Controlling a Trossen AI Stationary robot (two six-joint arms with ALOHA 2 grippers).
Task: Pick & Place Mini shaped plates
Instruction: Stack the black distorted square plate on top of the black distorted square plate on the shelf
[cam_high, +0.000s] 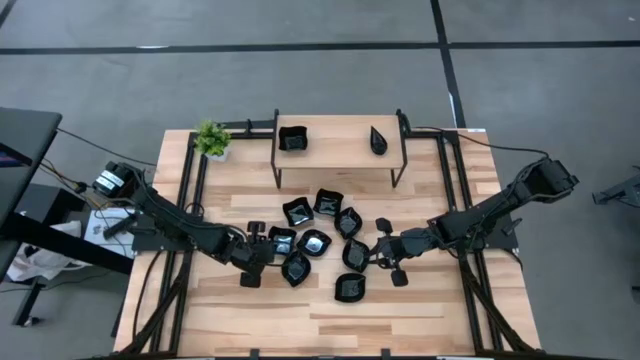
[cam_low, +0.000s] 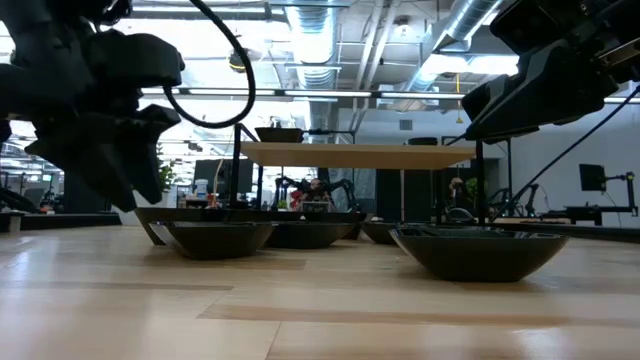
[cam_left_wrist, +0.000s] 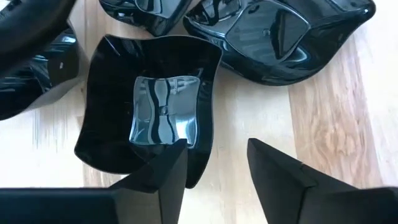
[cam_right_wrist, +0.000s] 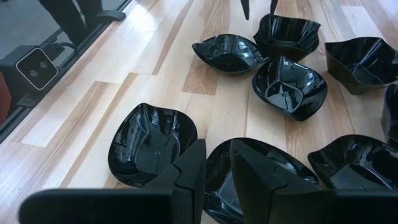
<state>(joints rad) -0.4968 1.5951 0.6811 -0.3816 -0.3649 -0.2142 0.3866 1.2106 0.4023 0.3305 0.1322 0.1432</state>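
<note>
A wooden counter (cam_high: 420, 310) carries a low wooden shelf (cam_high: 340, 150) near its far edge, with two black dishes on top, and a small potted plant (cam_high: 211, 138) at the far left corner. A cluster of mini shaped plates (cam_high: 320, 243) lies at mid-counter. The left gripper (cam_high: 262, 252) sits at the cluster's left side, fingers (cam_left_wrist: 171, 180) spread apart around the rim of a square plate (cam_left_wrist: 155, 112). The right gripper (cam_high: 383, 250), fingers narrowly parted and holding nothing, hangs over the cluster's right side.
</note>
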